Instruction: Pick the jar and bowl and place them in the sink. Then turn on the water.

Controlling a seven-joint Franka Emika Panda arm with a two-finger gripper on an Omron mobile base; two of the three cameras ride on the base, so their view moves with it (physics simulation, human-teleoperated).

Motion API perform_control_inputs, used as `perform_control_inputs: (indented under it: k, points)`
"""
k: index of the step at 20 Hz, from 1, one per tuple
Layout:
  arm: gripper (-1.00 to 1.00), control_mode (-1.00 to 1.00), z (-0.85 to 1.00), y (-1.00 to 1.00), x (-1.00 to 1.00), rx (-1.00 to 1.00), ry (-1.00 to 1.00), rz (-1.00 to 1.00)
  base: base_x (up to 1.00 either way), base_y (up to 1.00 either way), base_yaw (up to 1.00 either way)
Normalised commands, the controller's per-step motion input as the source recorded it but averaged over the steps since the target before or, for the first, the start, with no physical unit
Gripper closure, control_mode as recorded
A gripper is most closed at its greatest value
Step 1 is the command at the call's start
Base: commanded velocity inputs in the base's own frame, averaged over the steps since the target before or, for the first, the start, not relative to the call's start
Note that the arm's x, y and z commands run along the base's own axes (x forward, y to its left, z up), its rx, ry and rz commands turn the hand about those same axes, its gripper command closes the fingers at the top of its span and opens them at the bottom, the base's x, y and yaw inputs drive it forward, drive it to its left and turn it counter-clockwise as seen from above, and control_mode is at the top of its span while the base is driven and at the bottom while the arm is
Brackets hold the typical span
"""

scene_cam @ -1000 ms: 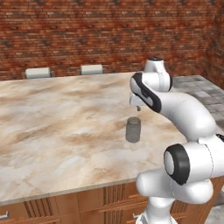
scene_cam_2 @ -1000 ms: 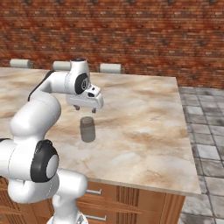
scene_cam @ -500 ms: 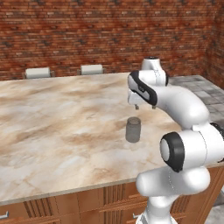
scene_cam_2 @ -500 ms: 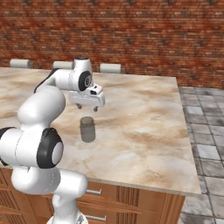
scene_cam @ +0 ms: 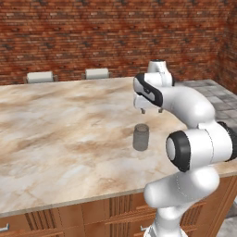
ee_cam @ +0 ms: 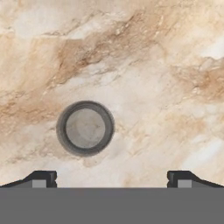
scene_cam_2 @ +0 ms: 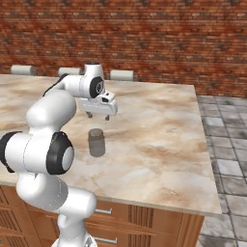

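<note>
I see the jar (scene_cam: 140, 137) standing upright on a marble counter (scene_cam: 65, 139), well in from the edges. My gripper (scene_cam: 150, 110) hangs above it, pointing straight down, clear of the jar and slightly short of it. Its two fingers are spread wide with nothing between them. In the hand view I look down on the jar's round top (ee_cam: 85, 128), which sits left of centre, just ahead of the left fingertip (ee_cam: 40, 178) and not between the tips. From the right base view the jar (scene_cam_2: 96, 142) stands below the gripper (scene_cam_2: 98, 116).
</note>
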Motion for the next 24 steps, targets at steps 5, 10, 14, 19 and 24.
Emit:
perform_control_inputs:
  k: [5,10,14,19,24]
  points:
    - [-1.00,-1.00,-0.05,0.00,0.24,0.00,0.00,0.00,0.00,0.00,0.00]
    - [-1.00,-1.00,-0.10,0.00,0.20,0.00,0.00,0.00,0.00,0.00,0.00]
    - [-1.00,-1.00,-0.16,0.00,0.13,0.00,0.00,0.00,0.00,0.00,0.00]
    - [-1.00,-1.00,-0.21,0.00,0.02,0.00,0.00,0.00,0.00,0.00,0.00]
    - [-1.00,-1.00,-0.27,0.00,0.00,0.00,0.00,0.00,0.00,0.00,0.00]
